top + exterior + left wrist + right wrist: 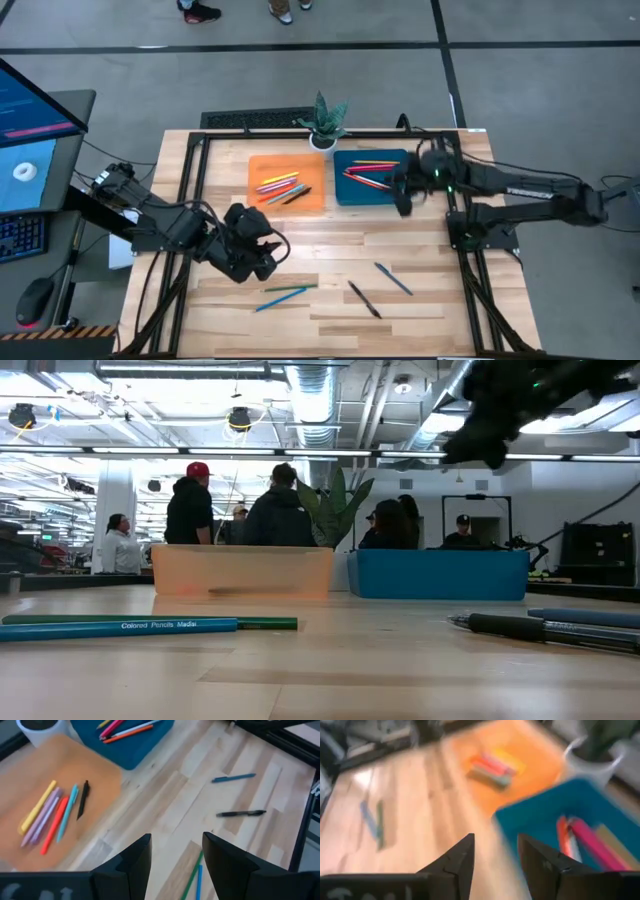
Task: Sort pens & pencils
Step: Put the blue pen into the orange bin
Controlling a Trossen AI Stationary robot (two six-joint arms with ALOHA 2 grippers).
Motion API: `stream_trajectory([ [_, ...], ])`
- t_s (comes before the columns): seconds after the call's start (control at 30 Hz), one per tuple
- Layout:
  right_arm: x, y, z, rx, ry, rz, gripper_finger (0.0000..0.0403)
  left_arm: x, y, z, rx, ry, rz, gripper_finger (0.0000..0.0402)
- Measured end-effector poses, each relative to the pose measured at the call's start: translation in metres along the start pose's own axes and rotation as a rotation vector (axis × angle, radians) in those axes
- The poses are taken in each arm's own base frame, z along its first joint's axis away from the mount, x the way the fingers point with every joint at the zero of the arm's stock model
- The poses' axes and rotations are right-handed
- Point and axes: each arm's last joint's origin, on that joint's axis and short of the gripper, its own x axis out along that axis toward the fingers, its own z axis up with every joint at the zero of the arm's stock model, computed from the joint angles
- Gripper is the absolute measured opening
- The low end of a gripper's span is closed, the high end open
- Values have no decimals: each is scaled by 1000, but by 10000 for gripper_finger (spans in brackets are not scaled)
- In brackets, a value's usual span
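Several pens and pencils lie in the orange tray [287,183] and several more in the blue tray [372,176]. Loose on the wood lie a green pencil [292,288] beside a blue pencil [278,298], a black pen [364,299] and a blue pen [393,278]. My left gripper [268,258] hovers open above the table, left of the loose ones, with the two pencils [192,880] just beyond its fingers. My right gripper [403,200] hangs open and empty over the blue tray's near right corner [520,820].
A small potted plant [325,125] stands at the far edge between the two trays. Black frame rails run along the table's left, right and far sides. People stand in the room behind the table. Bare wood lies near the front edge.
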Motion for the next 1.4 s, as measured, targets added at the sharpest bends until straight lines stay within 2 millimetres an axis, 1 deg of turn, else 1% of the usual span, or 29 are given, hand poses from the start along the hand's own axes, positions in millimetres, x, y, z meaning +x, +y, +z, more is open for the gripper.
stream_trajectory([
  [0.1, -3, 30, -17, 31, 82, 23, 158, -2, -1, -1, -3, -22, 6, 167],
  [0.3, -7, 80, -69, 96, 195, -9, 146, -3, -3, -2, -13, -32, -4, 167],
  [0.37, -9, 94, -87, 118, 222, -21, 146, -3, -3, -2, -24, -32, -3, 167],
  [0.43, -10, 107, -100, 124, 231, -38, 149, -3, -3, -2, -25, -32, -4, 167],
  [0.53, -9, 121, -117, 114, 258, -62, 157, -2, -4, -2, -27, -33, -4, 167],
  [0.67, -2, 133, -138, 85, 324, -103, 166, 1, -5, -3, -23, -29, 1, 167],
  [0.8, 6, 143, -154, 66, 351, -116, 175, 3, -8, -4, -26, -29, -5, 167],
  [1.0, 18, 153, -167, 68, 360, -117, 183, 4, -10, -4, -30, -27, -12, 167],
  [1.23, 37, 164, -185, 67, 394, -95, 180, 4, -10, -4, -34, -29, -17, 167],
  [1.4, 41, 163, -192, 77, 406, -130, 180, 4, -10, -4, -34, -29, -16, 167],
])
